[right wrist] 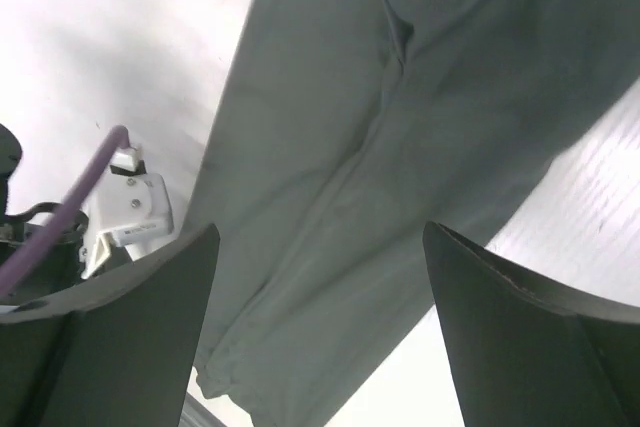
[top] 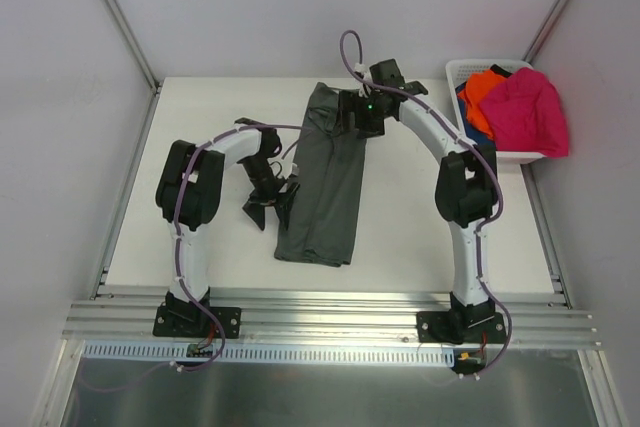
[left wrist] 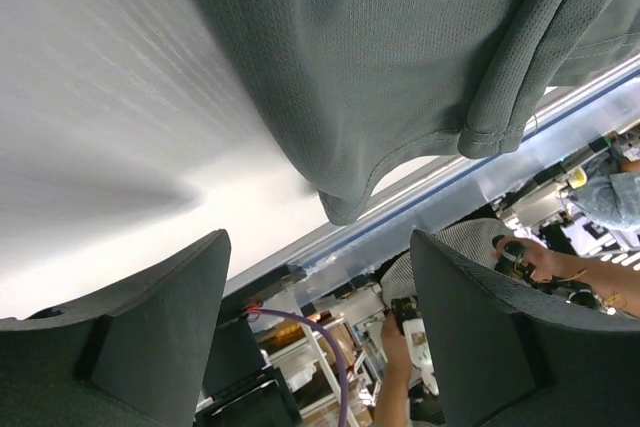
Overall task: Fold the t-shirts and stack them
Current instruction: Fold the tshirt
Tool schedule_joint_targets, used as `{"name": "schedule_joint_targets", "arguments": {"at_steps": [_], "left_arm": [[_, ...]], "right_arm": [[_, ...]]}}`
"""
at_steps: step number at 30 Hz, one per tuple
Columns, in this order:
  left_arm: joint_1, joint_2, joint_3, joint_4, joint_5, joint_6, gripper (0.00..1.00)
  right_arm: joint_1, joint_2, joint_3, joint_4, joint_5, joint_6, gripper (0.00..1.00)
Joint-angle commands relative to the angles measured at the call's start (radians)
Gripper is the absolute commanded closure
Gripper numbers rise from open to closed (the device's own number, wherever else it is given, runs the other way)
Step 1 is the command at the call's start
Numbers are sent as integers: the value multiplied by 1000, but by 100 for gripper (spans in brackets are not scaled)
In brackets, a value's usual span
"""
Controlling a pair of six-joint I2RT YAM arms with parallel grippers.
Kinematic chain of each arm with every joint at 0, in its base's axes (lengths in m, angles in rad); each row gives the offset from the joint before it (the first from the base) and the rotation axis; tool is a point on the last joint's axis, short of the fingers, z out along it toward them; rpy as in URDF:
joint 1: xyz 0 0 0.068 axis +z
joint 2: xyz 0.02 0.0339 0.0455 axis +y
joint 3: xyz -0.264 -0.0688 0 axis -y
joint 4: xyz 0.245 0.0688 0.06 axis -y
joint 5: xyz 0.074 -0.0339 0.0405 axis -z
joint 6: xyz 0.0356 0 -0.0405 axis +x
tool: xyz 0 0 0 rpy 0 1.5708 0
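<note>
Jaws wide and empty, the left gripper flanks the centre-frame, strip-folded dark grey-green cloth t-shirt while the right gripper hovers over its upper end, likely readying a crosswise fold.

the grey-green shirt lies flat on the table, folded into a long narrow strip running front to back. a pink shirt, an orange shirt and a blue shirt sit bunched in the basket at the far right.

I see the grey-green t-shirt as matt, finely knitted cloth; the table looks smooth, matt white; the far-right basket is white plastic lattice.
</note>
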Motion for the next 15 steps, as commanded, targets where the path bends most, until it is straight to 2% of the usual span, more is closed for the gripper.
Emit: {"name": "schedule_joint_targets", "arguments": {"at_steps": [1, 8, 15], "left_arm": [[17, -52, 47, -35, -40, 21, 26], [75, -144, 224, -26, -176, 24, 23], [124, -293, 246, -12, -219, 27, 23]], "right_arm": [[10, 68, 131, 14, -34, -23, 12], [26, 240, 289, 63, -94, 14, 11], [45, 351, 347, 96, -120, 52, 11]]}}
